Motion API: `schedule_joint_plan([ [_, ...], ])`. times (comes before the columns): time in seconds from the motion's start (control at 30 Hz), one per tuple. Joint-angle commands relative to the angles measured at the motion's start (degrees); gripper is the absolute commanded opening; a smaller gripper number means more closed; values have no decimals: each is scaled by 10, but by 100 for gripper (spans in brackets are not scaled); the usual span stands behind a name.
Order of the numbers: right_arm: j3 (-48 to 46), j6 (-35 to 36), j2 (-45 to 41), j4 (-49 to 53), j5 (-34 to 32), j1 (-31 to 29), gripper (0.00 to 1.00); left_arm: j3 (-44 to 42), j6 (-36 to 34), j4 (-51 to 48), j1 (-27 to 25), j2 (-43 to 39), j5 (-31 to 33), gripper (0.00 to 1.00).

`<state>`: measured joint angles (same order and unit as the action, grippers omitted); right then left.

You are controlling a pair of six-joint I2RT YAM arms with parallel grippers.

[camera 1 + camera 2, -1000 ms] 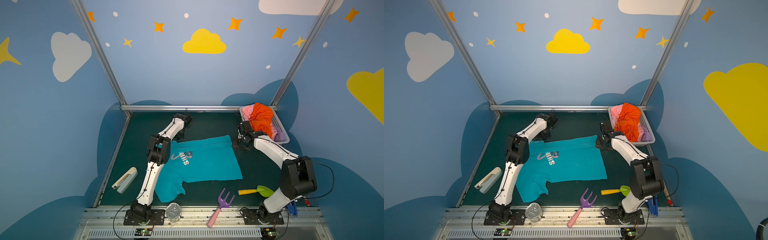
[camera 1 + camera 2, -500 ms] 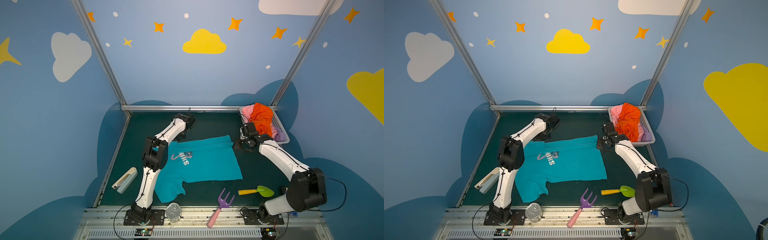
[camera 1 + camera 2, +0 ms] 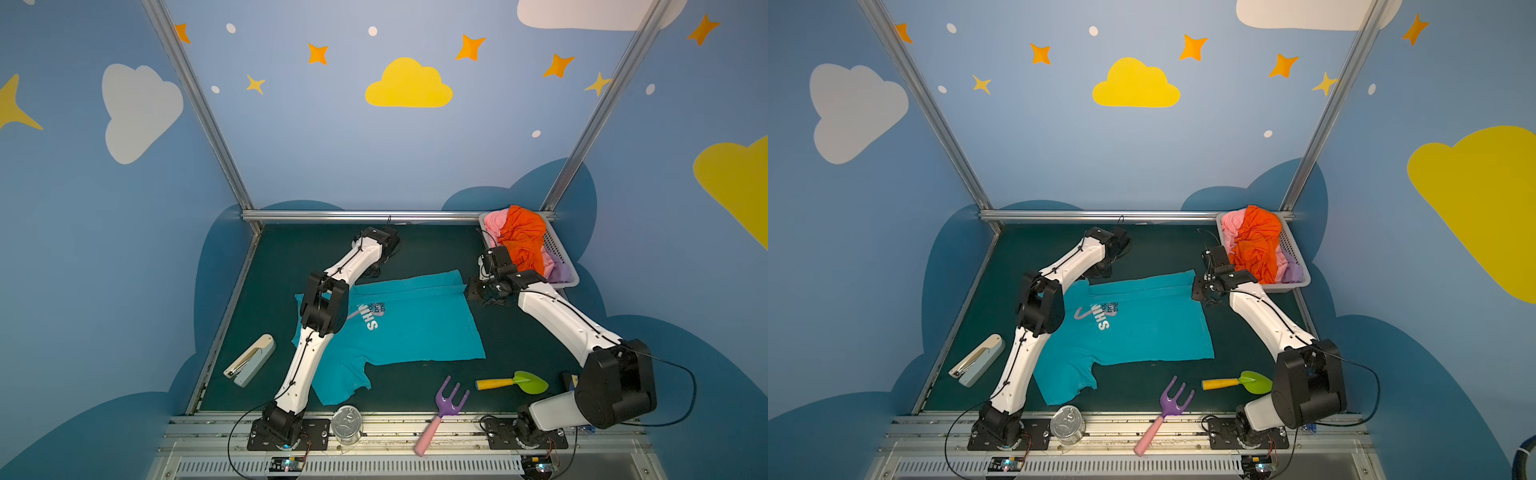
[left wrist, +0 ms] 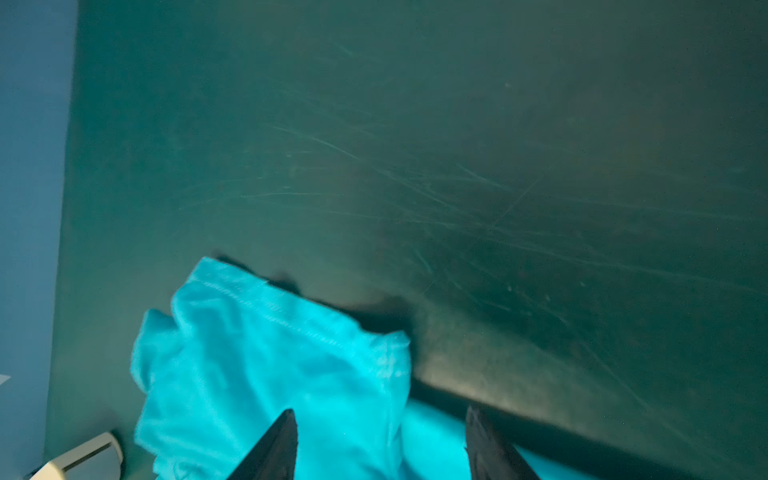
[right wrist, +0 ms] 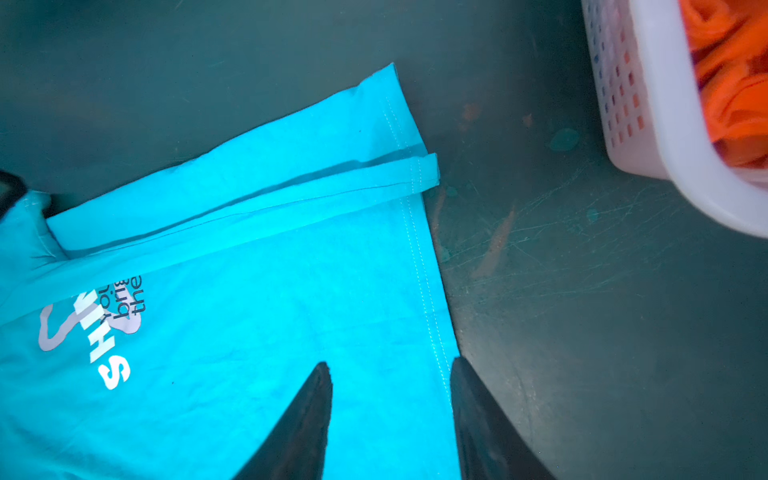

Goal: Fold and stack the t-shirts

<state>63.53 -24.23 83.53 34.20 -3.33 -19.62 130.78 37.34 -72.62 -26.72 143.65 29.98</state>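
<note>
lying spread on the dark green mat point(image 3: 415, 249), the teal t-shirt point(image 3: 415, 328) is seen in both top views near the middle, print up, with a narrow strip folded over along its far edge. the left gripper point(image 4: 380, 411) is shown with its fingers spread apart above a bunched part of that shirt, and nothing is pinched between them. the right gripper point(image 5: 390, 361) is likewise parted at the shirt's hem, one finger over the stitched edge and the other over the teal cloth, and no cloth is gripped. the orange t-shirt point(image 3: 521, 237), the pink t-shirt point(image 3: 494, 220) and the lilac t-shirt point(image 3: 559, 272) are piled unfolded in the white basket point(image 3: 566, 285) at the far right corner. a stapler point(image 3: 249, 360), a can point(image 3: 347, 424), a purple fork point(image 3: 451, 401) and a green trowel point(image 3: 515, 381) are found along the near side.
</note>
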Motion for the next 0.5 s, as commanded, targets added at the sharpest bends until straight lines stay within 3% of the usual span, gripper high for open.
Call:
schedule_joint_plan([
  [0.0, 1, -5, 7, -4, 10, -2, 48, 25, 3, -51, 5, 35, 16, 63],
  [0.13, 7, -9, 25, -9, 25, -2, 48, 6, 16, -47, 18, 39, -1, 60],
  [0.27, 6, -13, 38, -15, 40, -4, 48, -31, 31, -33, 34, 20, -18, 18],
  [0.33, 4, -15, 39, -17, 42, -5, 48, -46, 35, -29, 36, 3, -14, 6],
  [0.47, -4, -19, 31, -19, 39, -7, 48, -77, 45, -25, 30, -45, 0, 4],
])
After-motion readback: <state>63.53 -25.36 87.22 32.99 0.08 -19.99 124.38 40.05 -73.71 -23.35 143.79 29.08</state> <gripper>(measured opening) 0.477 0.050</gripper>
